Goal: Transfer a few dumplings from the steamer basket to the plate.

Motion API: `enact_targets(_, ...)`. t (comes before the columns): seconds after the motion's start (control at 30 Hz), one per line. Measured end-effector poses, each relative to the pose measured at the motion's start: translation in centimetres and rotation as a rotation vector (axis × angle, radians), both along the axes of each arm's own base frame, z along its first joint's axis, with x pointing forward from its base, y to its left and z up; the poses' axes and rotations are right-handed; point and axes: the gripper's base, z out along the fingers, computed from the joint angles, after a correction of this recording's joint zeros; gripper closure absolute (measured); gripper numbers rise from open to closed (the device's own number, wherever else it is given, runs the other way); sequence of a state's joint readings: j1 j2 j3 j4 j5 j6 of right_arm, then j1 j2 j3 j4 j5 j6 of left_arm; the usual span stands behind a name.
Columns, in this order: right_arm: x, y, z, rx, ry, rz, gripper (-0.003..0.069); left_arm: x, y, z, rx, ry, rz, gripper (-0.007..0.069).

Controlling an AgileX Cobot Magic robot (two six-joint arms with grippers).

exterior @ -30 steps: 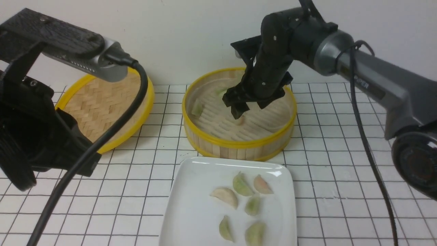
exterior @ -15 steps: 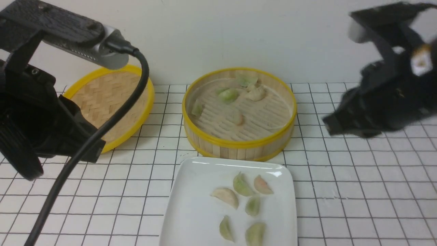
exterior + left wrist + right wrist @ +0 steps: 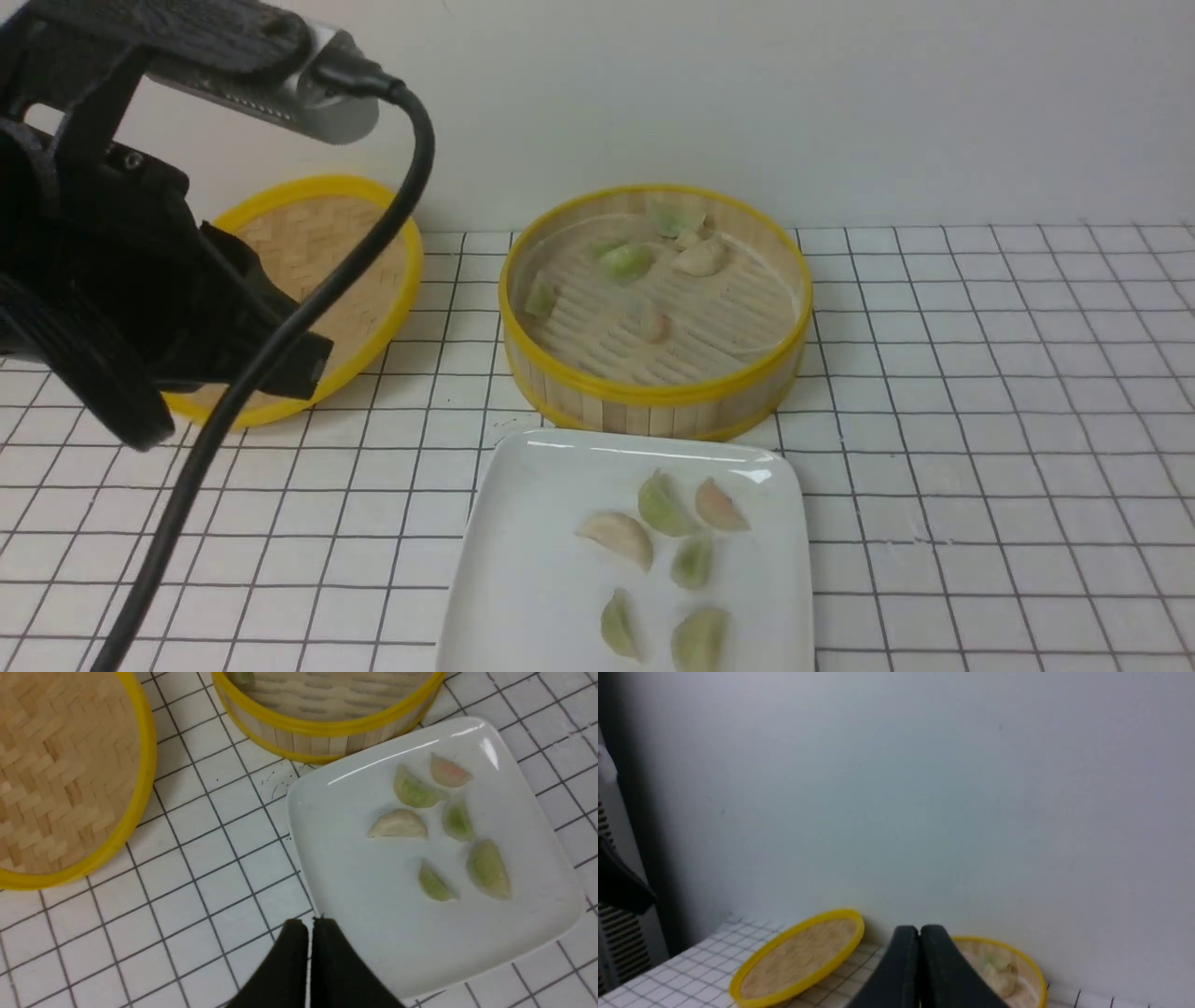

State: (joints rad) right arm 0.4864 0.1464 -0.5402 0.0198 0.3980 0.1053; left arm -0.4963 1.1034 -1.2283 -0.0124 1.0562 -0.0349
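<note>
Far left, the left arm [image 3: 112,308] fills the foreground, black and bulky, with a thick cable [image 3: 280,355] looping down off it. The left pincer [image 3: 310,924] shows in its own wrist view: both fingers pressed together, nothing between them, the tips lined up with the rim of the plate [image 3: 373,933] (how high above it, I cannot tell).

Behind the arm, a flat woven lid [image 3: 317,252] with a yellow rim lies on the gridded worktop [image 3: 980,420], well apart from the plate.

Centre now: the steamer basket [image 3: 653,397] stands upright near the wall [image 3: 747,93], open on top. At least five dumplings [image 3: 624,259] sit on its slatted floor. One green one leans at the left wall, a green and a cream one lie towards the back, another green one is at the far wall, and a pale pinkish one sits alone near the middle.

Just in front of the basket, almost touching it, lies the white plate. It carries six dumplings on its right half: a cream one [image 3: 616,537], four green, one pinkish [image 3: 719,504].

To the right there is only bare grid. The right pincer [image 3: 919,933] appears only in its wrist view, fingers closed tight on nothing, raised and facing the wall, with lid and basket low beyond it.
</note>
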Motion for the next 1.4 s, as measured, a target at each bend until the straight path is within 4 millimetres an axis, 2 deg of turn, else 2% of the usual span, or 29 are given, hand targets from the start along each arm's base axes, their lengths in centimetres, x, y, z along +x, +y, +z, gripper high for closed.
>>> enact_targets(0.13,-3.0,-1.7,0.6,0.069,-0.176,-0.023,0.0673,-0.1,-0.2,-0.2,-0.053,-0.028,0.005,0.0631)
enact_targets(0.2,-3.5,-2.1,0.7,0.098,-0.193,-0.021,0.0673,-0.4,0.0,-0.2,-0.074,-0.059,0.011,0.0631)
enact_targets(0.3,-3.6,-2.1,0.6,0.124,-0.169,-0.015,0.0673,-1.4,0.5,-0.3,-0.128,-0.121,0.015,0.0631)
enact_targets(0.43,-3.1,-2.0,-0.3,0.126,-0.076,-0.013,0.0673,-4.2,2.1,-0.2,-0.229,-0.269,0.033,0.0631)
enact_targets(0.63,-2.8,-1.9,-1.3,0.083,0.012,-0.025,0.0673,-8.7,4.7,-2.6,-0.325,-0.451,0.045,0.0631)
enact_targets(0.67,-2.8,-1.9,-1.3,0.082,0.015,-0.026,0.0673,-8.9,4.8,-2.5,-0.334,-0.464,0.045,0.0631)
enact_targets(0.8,-2.8,-1.9,-1.5,0.068,0.038,-0.031,0.0673,-10.7,5.7,-4.8,-0.379,-0.478,0.059,0.0631)
enact_targets(1.1,-2.7,-1.9,-1.6,0.065,0.044,-0.031,0.0673,-11.3,6.1,-8.0,-0.32,-0.377,0.065,0.0631)
enact_targets(1.27,-2.7,-1.9,-1.6,0.065,0.044,-0.031,0.0673,-11.4,6.3,-8.5,-0.269,-0.345,0.065,0.0631)
enact_targets(1.4,-2.7,-1.9,-1.6,0.065,0.044,-0.031,0.0673,-11.3,6.5,-9.2,-0.244,-0.384,0.065,0.0631)
